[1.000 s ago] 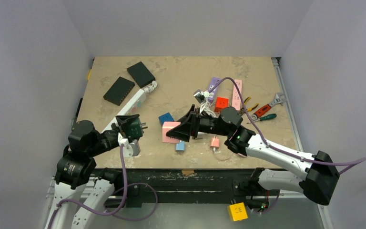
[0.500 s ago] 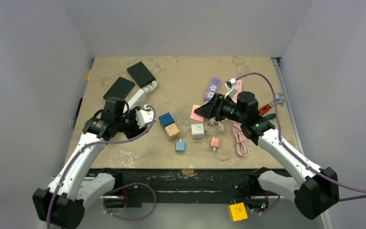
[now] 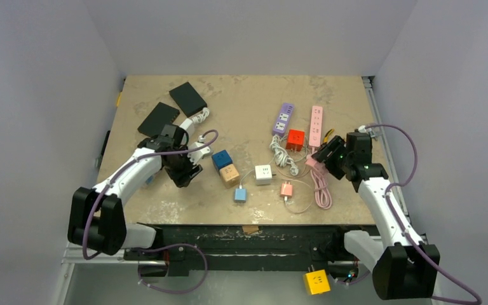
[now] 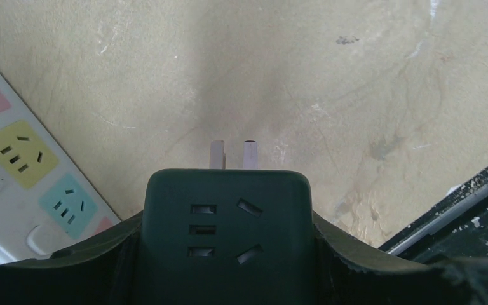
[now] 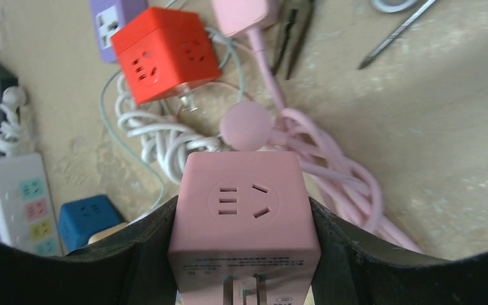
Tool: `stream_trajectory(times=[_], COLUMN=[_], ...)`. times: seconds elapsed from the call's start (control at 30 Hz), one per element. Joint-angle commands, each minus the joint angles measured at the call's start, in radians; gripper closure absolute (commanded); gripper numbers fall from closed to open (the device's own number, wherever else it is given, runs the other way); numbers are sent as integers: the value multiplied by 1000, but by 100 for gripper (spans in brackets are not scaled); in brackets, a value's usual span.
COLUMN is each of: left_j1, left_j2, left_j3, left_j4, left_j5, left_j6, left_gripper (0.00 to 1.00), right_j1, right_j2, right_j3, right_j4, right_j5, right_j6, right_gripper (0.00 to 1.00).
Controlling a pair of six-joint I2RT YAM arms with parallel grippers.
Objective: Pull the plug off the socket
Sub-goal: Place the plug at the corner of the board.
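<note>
The plug is a dark green cube (image 4: 225, 235) with two metal prongs (image 4: 232, 154) pointing away from the camera, just above the bare table. My left gripper (image 4: 225, 254) is shut on its sides; in the top view it (image 3: 183, 170) hangs low beside the white power strip. The socket is a pink cube (image 5: 244, 210), and my right gripper (image 5: 244, 254) is shut on it. It hovers over the coiled pink cord (image 5: 337, 178) on the right of the table (image 3: 326, 159). Plug and socket are far apart.
A white power strip (image 4: 19, 171) lies left of the green cube, and the table's front edge (image 4: 457, 203) is close on the right. Red cube (image 5: 165, 54), white cord (image 5: 159, 136), pliers (image 5: 295, 25), blue cube (image 3: 221, 158) and white cube (image 3: 263, 173) lie around the middle.
Both arms have dropped from mid-air down to the table and spread apart. The left has gone to the white strip and the right to the pink cord, each still gripping its cube.
</note>
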Motion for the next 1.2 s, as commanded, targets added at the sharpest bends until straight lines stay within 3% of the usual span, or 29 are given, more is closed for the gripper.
stream_trajectory(times=[0.0,0.3,0.47,0.53,0.6,0.7,0.8,0.87,1.07,1.17], left_j1=[1,1,1,1,1,1,1,1,1,2], left_j2=[67,217,260,267,268,253,223,214,219,173], left_j3=[43,95,109,110,111,108,112,132,247,273], left_j4=[78,79,67,63,55,47,28,0,-154,-195], left_j5=[-78,-176,-171,-161,-152,-137,-112,-96,-51,-7], left_j6=[-62,-117,-139,-143,-144,-146,-153,-164,-221,-224], left_gripper=[100,100,77,61,40,12,2,0,0,0], right_j1=[-51,-83,-106,-106,-106,-106,-106,-106,-107,-106], right_j2=[-35,8,73,128,174,222,272,307,383,361], right_j3=[33,54,43,43,38,20,16,19,42,57], right_j4=[-105,-210,-181,-164,-143,-97,-59,-38,-32,-57], right_j5=[146,319,300,286,283,281,293,298,286,319], right_j6=[-5,11,14,15,23,34,39,27,-18,-57], right_gripper=[100,100,100,100,99,89,80,69,4,1])
